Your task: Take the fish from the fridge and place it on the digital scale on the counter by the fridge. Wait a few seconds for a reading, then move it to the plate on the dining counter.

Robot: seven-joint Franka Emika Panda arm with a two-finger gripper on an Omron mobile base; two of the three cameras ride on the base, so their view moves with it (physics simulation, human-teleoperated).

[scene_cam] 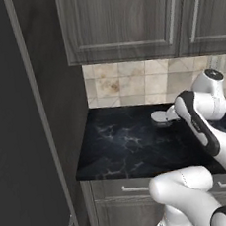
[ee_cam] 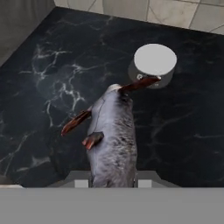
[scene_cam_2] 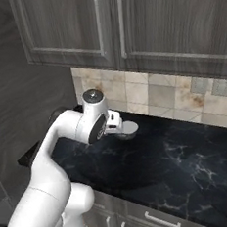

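A grey fish [ee_cam: 113, 135] with reddish-brown fins and tail hangs in my gripper [ee_cam: 113, 178], which is shut on its body; the fish covers most of the fingers. It hovers over the black marble-veined counter [ee_cam: 43, 65], tail toward the digital scale [ee_cam: 154, 61]. The small round scale with a silvery top stands just beyond the tail, with nothing on it. In the base views the hand [scene_cam_2: 112, 123] sits low beside the scale [scene_cam_2: 128, 129], and the arm partly hides the scale [scene_cam: 160, 116].
Dark wood-grain upper cabinets [scene_cam: 124, 19] hang over the counter [scene_cam: 123, 143], with a beige tiled backsplash [scene_cam_2: 158, 94] behind. The tall dark fridge [scene_cam: 9, 146] and a wood-grain side panel [scene_cam: 59, 101] border the counter's left edge. Drawers [scene_cam: 128, 188] lie below.
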